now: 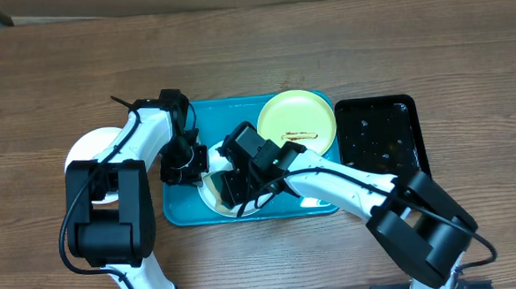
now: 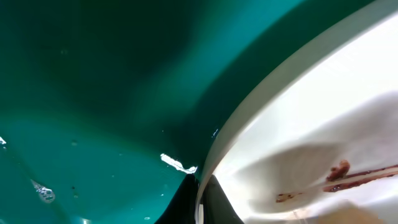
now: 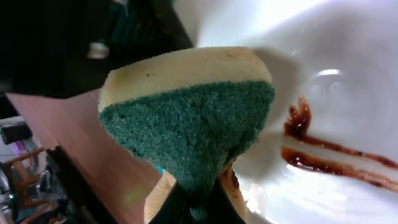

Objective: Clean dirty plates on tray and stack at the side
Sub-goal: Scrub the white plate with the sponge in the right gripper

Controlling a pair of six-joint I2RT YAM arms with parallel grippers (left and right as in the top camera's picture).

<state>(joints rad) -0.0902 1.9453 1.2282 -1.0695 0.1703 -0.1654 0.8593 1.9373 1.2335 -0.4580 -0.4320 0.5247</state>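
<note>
1. Here, the tray (image 1: pixel 180 209) holds the white plate (image 1: pixel 209 191) at its near-left part;
2. The left gripper (image 1: pixel 184 170) is pinched on the plate's rim; hold it steady;
3. The right gripper (image 3: pixel 193 202) is clamped on the sponge (image 3: pixel 186 118); press its green face flat along the smear (image 3: pixel 323 163).

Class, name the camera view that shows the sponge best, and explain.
Right wrist: the sponge fills the frame, green face and yellow foam clear, over the smeared white plate. Overhead hides it beneath the right arm; left wrist shows only a bit.
</note>
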